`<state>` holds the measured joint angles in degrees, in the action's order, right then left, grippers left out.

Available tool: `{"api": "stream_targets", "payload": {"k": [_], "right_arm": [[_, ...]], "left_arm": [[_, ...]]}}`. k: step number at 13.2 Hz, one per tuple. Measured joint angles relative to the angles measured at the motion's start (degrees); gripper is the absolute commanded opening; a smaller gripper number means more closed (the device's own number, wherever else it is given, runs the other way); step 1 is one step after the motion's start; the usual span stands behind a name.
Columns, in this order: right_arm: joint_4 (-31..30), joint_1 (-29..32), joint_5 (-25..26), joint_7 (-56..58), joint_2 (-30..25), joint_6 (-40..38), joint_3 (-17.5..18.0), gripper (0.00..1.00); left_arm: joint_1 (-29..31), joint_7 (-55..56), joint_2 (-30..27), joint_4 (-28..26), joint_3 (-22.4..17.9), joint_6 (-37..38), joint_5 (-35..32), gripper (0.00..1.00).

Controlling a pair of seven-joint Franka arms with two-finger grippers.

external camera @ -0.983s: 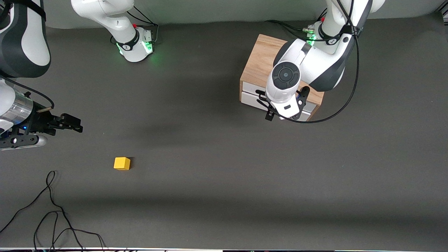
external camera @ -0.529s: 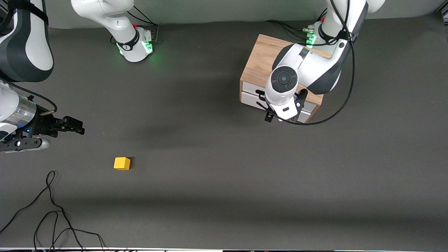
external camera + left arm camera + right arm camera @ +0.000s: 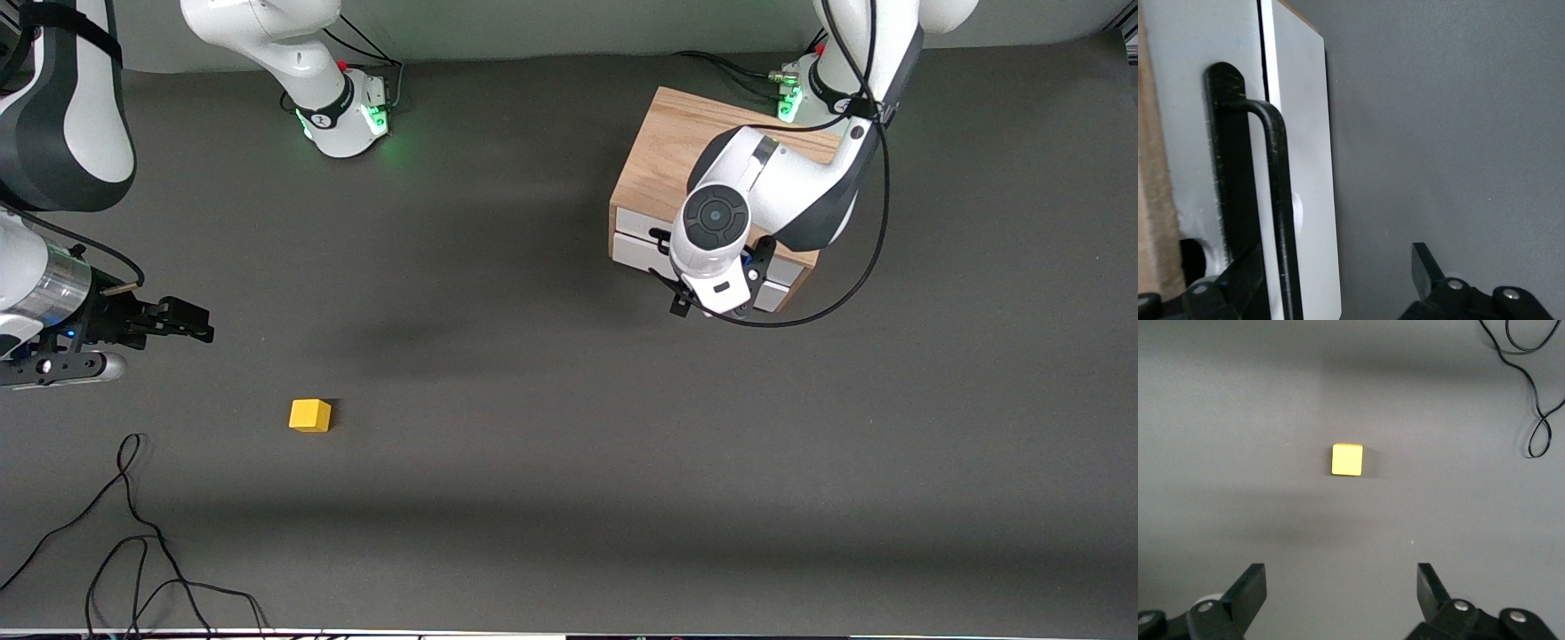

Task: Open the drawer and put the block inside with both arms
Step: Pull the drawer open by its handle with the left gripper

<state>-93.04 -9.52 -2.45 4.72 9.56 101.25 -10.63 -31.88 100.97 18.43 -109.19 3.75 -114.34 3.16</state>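
Note:
The oak cabinet (image 3: pixel 662 156) stands near the left arm's base, its white drawer fronts (image 3: pixel 633 238) shut. My left gripper (image 3: pixel 714 304) is open in front of them. In the left wrist view the black wire handle (image 3: pixel 1277 200) lies between the open fingers, close to one fingertip (image 3: pixel 1245 272), against the white drawer front (image 3: pixel 1305 167); my left gripper (image 3: pixel 1335 273) holds nothing. The yellow block (image 3: pixel 309 415) sits on the grey table toward the right arm's end. My right gripper (image 3: pixel 187 320) is open and empty above the table beside it. In the right wrist view the block (image 3: pixel 1347 459) lies ahead of my right gripper (image 3: pixel 1340 587).
A loose black cable (image 3: pixel 133 533) lies on the table nearer to the camera than the block, and shows in the right wrist view (image 3: pixel 1531 400). The two green-lit arm bases (image 3: pixel 351 116) stand along the table's back edge.
The left arm has shifted slightly, bringing its open gripper a little lower against the drawer fronts. The right gripper has barely moved. The block has not moved.

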Motion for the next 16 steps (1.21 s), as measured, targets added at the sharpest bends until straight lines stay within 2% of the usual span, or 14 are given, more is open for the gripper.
{"api": "stream_targets", "payload": {"k": [16], "right_arm": [[-0.02, -0.04, 0.00, 0.00, 0.48, -0.04, 0.03, 1.00]], "left_arm": [[1.16, -0.29, 3.05, 0.48, -0.55, -1.27, -0.14, 1.00]]}}
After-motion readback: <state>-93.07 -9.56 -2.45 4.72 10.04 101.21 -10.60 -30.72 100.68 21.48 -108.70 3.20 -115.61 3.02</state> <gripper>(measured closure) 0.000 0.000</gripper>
